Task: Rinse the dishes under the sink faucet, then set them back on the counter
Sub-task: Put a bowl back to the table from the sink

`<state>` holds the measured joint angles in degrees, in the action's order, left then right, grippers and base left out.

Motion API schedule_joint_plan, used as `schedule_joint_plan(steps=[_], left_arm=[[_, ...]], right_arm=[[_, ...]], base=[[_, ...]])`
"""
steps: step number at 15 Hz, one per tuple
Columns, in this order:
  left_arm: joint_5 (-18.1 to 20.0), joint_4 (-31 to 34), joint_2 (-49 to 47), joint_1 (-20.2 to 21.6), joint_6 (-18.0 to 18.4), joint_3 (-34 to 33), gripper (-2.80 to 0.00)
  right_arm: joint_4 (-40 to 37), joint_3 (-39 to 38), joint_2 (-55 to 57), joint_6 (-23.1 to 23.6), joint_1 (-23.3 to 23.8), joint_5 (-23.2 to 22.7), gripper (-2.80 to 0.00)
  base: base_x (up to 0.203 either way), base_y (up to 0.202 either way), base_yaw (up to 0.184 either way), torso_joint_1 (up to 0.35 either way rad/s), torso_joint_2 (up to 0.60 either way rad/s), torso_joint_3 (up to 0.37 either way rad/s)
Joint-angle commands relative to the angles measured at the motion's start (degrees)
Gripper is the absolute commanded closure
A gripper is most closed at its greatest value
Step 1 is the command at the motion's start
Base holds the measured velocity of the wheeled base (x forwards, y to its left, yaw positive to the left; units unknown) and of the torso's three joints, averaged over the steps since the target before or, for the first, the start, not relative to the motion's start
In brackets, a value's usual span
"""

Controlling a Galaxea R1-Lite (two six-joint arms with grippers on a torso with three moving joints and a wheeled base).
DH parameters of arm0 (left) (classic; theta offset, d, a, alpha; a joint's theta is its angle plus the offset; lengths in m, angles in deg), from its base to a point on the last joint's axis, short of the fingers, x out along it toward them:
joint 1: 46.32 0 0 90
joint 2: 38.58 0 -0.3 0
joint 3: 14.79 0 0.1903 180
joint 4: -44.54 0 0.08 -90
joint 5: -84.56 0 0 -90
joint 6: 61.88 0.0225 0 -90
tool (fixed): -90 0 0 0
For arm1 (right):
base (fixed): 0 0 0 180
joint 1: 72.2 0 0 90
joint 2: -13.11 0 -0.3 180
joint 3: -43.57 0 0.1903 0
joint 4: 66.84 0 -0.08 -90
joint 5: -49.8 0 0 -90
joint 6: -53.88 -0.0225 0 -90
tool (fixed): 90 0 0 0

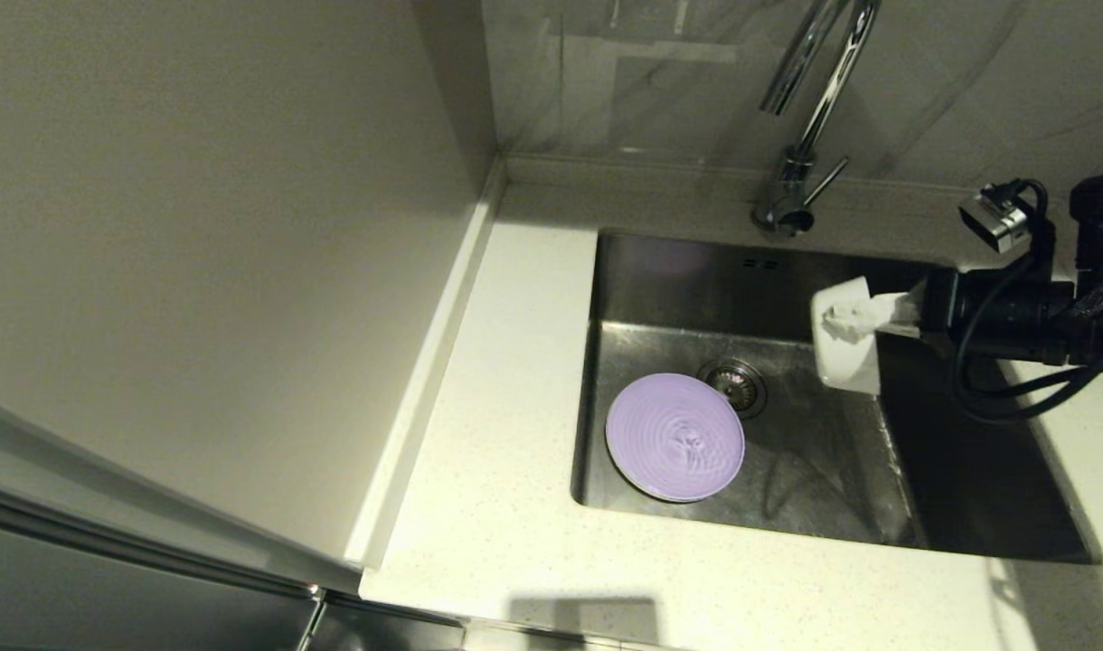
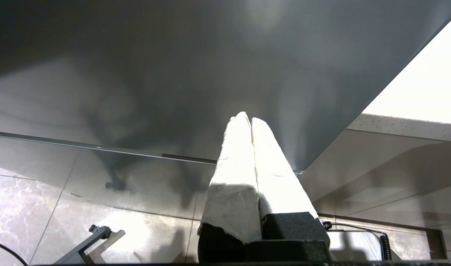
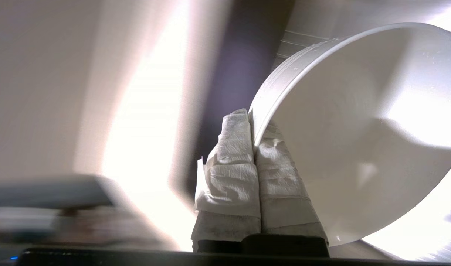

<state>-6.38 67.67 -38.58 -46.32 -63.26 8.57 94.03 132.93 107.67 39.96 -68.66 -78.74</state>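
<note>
My right gripper [image 1: 854, 318] reaches in from the right over the sink [image 1: 687, 276] and is shut on the rim of the small white bowl [image 1: 845, 348], which hangs tipped on its side below the chrome faucet [image 1: 809, 99]. In the right wrist view the bowl [image 3: 362, 125] has its rim pinched between the wrapped fingers [image 3: 234, 162]. The lavender plate [image 1: 674, 437] lies in the basin's left part beside the drain strainer [image 1: 734, 383]. The cream-beige plate is out of view. My left gripper [image 2: 247, 120] is shut and empty, parked below the counter level.
White speckled counter [image 1: 506, 434] runs left of and in front of the sink, with a beige wall panel [image 1: 199, 226] to its left. A raised ledge [image 1: 624, 172] runs behind the sink. The faucet's thin lever [image 1: 827, 179] points right.
</note>
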Motion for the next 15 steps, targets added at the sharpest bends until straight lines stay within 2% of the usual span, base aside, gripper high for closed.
schedule_joint_plan(steps=[1,3,4,5,7,11,15], left_arm=[[0.0,0.0,0.1,0.0,0.0,0.0,0.0],[0.0,0.0,0.1,0.0,0.0,0.0,0.0],[0.0,0.0,0.1,0.0,0.0,0.0,0.0],[0.0,0.0,0.1,0.0,0.0,0.0,0.0],[0.0,0.0,0.1,0.0,0.0,0.0,0.0],[0.0,0.0,0.1,0.0,0.0,0.0,0.0],[0.0,0.0,0.1,0.0,0.0,0.0,0.0]], right_arm=[[-12.5,2.8,-1.8,20.9,3.5,10.7,0.0],[-11.3,4.5,-2.1,23.9,3.8,18.0,0.0],[-10.9,4.8,-2.1,27.1,3.9,24.0,0.0],[-10.7,4.8,-2.1,32.5,4.4,30.5,0.0],[-10.6,4.4,-1.8,42.4,6.7,38.9,0.0],[-10.3,6.9,3.5,43.2,9.2,44.7,0.0],[-3.5,8.6,9.2,43.4,11.8,46.6,0.0]], base=[[0.0,0.0,0.0,0.0,0.0,0.0],[0.0,0.0,0.0,0.0,0.0,0.0],[0.0,0.0,0.0,0.0,0.0,0.0],[0.0,0.0,0.0,0.0,0.0,0.0],[0.0,0.0,0.0,0.0,0.0,0.0],[0.0,0.0,0.0,0.0,0.0,0.0],[0.0,0.0,0.0,0.0,0.0,0.0]])
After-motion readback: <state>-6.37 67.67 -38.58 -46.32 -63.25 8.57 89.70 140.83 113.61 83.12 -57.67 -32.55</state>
